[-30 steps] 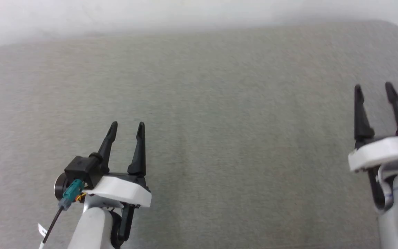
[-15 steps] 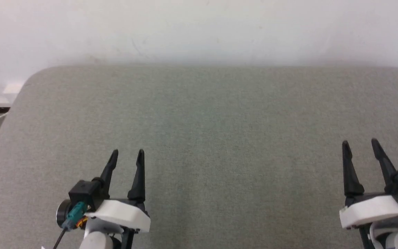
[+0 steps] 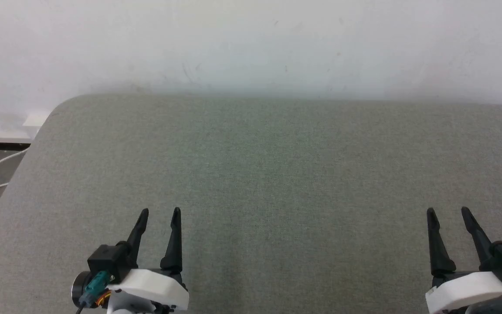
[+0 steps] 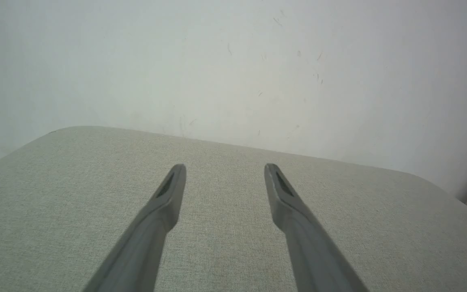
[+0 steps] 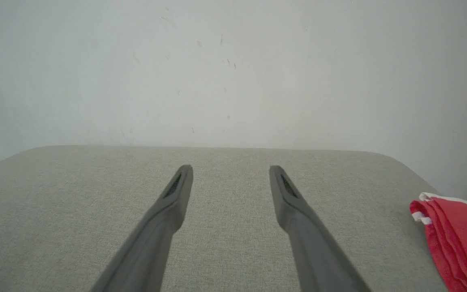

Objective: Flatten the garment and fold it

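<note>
Left fingers (image 3: 174,240) and right fingers (image 3: 436,244) spread wide, empty. Shorts (image 5: 456,231) heaped at worktop (image 3: 277,174) right end: reach with right, pinch one edge layer, drag to centre.

Head camera high, wrist cameras low, all facing the white wall (image 3: 251,43).
The head view looked down over the grey worktop (image 3: 251,174); the wrist views sat close behind the left end effector (image 4: 225,165) and right end effector (image 5: 230,166), sharing the worktop's far edge.

Bright red garment (image 5: 460,243) with white edge trim — plain grey-green woven tabletop (image 3: 277,165), off-white wall (image 3: 251,43)
</note>
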Controlling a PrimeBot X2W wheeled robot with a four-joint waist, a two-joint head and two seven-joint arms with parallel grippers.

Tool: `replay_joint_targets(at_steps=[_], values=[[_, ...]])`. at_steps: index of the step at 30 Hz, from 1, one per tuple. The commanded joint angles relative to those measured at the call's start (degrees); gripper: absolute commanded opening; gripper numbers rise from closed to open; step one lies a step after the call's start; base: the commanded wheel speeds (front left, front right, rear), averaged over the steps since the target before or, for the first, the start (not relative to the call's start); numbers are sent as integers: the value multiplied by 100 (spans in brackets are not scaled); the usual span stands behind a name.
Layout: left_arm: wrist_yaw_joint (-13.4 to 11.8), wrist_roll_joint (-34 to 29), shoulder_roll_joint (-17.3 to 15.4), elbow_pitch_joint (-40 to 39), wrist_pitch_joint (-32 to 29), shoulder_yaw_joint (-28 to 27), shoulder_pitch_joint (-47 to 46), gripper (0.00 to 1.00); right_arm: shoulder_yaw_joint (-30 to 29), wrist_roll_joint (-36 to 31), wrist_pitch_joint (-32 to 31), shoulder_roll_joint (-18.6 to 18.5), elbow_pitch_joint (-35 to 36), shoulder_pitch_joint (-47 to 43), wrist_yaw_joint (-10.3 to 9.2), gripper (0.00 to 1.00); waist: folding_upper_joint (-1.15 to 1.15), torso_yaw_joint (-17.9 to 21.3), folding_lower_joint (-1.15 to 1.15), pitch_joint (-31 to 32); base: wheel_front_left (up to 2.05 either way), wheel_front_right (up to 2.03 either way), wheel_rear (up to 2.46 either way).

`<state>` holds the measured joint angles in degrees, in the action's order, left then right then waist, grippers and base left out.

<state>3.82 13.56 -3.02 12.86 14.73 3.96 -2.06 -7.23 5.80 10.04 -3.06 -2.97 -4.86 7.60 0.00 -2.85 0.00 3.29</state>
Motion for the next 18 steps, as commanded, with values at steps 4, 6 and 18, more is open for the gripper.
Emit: replay_joint_targets(at_steps=[4,6,18], values=[[-58,30,13,-30,27,-13,79,100,36,81,10,17,-107,-55,-11,100,0,-6,0,-20,0,0,0],[-72,52,13,-15,27,-10,80,100,51,89,16,18,-137,-48,-11,100,0,-8,0,-43,0,0,0],[-43,82,2,19,-3,48,45,0,70,76,8,0,-218,1,0,0,0,-23,0,-99,0,0,0]])
